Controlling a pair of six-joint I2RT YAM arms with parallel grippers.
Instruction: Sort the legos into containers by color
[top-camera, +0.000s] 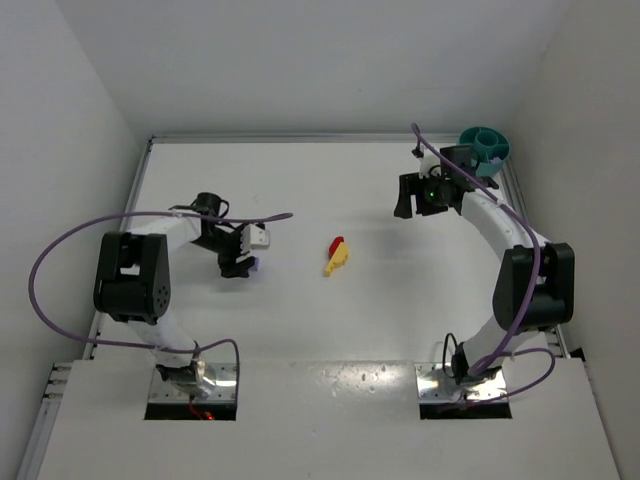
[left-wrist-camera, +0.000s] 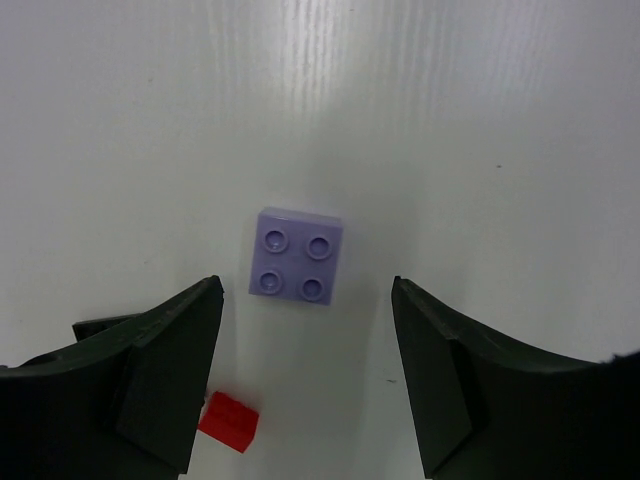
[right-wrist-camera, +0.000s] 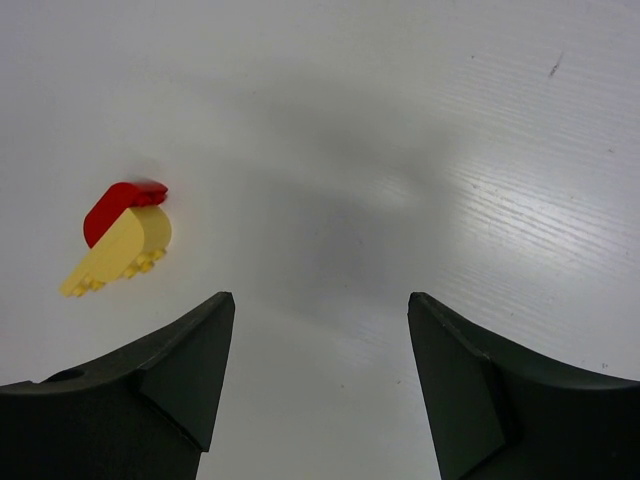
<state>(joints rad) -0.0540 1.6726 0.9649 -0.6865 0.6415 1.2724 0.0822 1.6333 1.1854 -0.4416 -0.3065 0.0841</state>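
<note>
Lying flat on the surface (left-wrist-camera: 480, 120), purple lego (left-wrist-camera: 296, 254) sits centred just ahead of left gripper (left-wrist-camera: 305, 305), jaws wide apart, untouched; right gripper (right-wrist-camera: 320, 300) jaws also apart, holding nothing.

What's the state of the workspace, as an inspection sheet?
Surface: white table, no spills seen.
Job's things: purple lego studs up, lying free; small red lego nearby; yellow lego touching curved red lego mid-table; teal bowl at far right corner.
Clutter: nothing seen.
Tools: left tool open above purple lego; right tool open, empty.
Cables: purple cables loop off both arms.
Surroundings: white walls.
</note>
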